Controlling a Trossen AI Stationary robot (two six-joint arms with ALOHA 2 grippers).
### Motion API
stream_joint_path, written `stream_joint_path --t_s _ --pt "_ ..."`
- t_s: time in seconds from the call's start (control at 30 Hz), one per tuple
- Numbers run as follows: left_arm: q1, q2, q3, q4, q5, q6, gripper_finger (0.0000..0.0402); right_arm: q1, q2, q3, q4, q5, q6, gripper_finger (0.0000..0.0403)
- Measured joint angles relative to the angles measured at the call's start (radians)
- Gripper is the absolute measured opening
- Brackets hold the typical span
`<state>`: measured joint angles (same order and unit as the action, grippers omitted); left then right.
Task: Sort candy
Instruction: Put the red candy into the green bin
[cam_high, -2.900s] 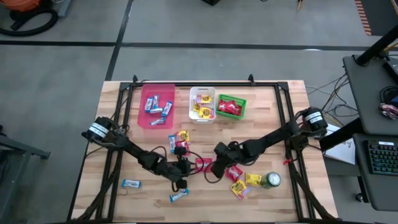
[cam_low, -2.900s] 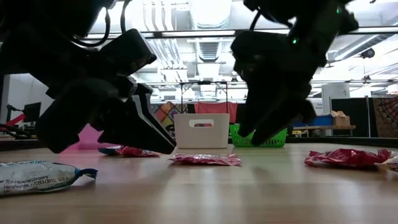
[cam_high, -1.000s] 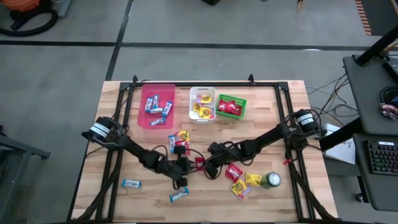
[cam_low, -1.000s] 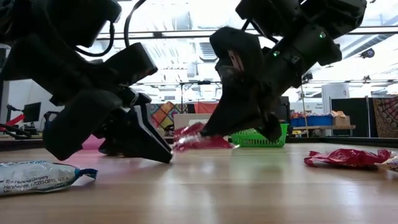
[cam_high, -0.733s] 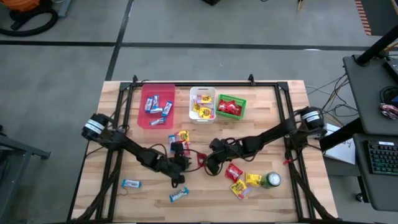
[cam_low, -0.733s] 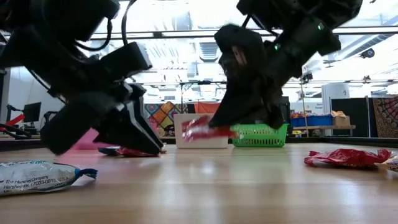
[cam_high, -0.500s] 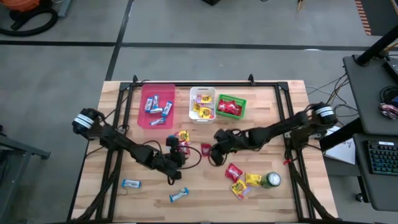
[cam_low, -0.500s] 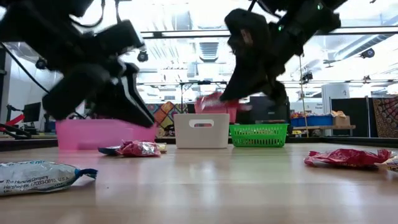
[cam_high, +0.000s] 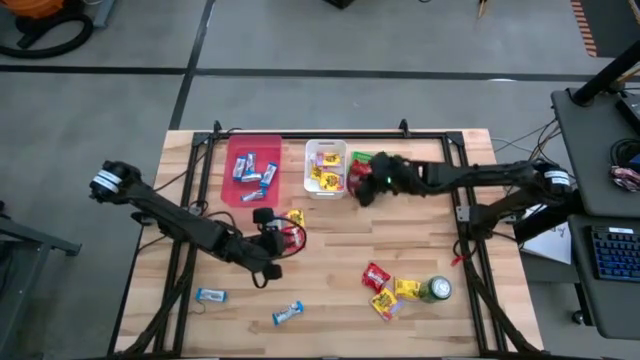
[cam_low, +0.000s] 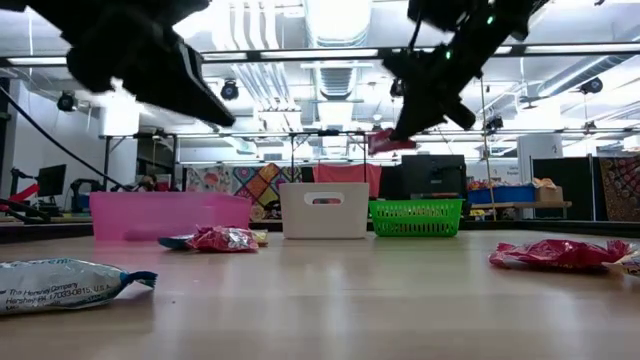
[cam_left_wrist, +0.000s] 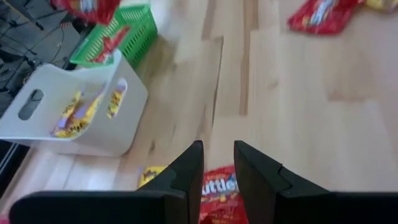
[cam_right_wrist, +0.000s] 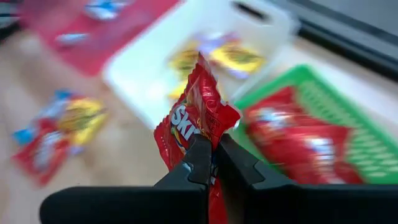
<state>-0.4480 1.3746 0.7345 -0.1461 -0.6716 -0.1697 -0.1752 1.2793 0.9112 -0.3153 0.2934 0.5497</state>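
left arm: dark, slim jointed links; white band with dark marking at the shoulder joint
right arm: dark, same build; white band near its base
cables: thin black loops along both arms
fingers: matte black, flat, wedge-shaped pairs

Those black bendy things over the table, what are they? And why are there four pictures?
They are two robot arms sorting candy. One camera looks down from above, one sits level with the wooden table, and one rides on each wrist. The right gripper pinches a red packet above the green basket, which holds other red ones. The left gripper hangs over loose sweets holding nothing. A white bin has yellow packets, a pink tray has blue bars. A green can stands near more candy.
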Motion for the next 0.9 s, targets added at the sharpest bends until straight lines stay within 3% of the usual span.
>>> stream_joint_path --t_s 0.3,0.57,0.9 --pt "0.0 -0.079 -0.002 0.002 0.0 -0.014 0.0074 -0.23 0.091 0.0 -0.026 -0.01 -0.025 0.0012" --pt "0.0 -0.062 -0.004 -0.013 -0.001 -0.019 0.0074 -0.253 0.173 0.0 0.007 -0.051 -0.027 0.0023" --pt "0.0 -0.049 -0.004 -0.013 0.0 -0.033 0.0074 -0.254 0.188 0.0 0.035 -0.061 -0.027 0.0101"
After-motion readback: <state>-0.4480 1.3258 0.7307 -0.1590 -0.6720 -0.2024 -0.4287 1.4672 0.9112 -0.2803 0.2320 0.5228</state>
